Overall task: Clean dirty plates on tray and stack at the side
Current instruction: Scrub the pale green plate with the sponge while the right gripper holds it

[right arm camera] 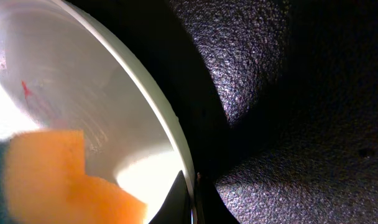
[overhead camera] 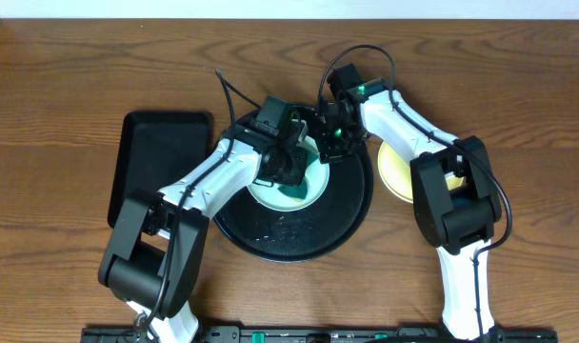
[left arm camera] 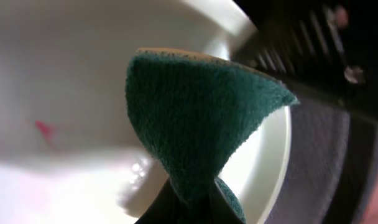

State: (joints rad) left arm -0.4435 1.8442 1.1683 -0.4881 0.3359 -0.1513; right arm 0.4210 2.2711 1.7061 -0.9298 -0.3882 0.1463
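Centre frame: the left gripper (overhead camera: 291, 171) clamps a green sponge (left arm camera: 195, 112) over the plate (overhead camera: 268, 196). The right gripper (overhead camera: 333, 151) pinches its rim.

The wooden table (overhead camera: 61, 76) bears a round tray (overhead camera: 289, 240), rectangular tray (overhead camera: 161, 152), yellow plate (overhead camera: 392, 173).

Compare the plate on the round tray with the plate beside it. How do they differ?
The pale mint plate sits on the round black tray; the yellow plate lies on the table right of it. The mint plate shows a red smear and has a green sponge on it; the yellow plate has neither visible. Both are small and round.
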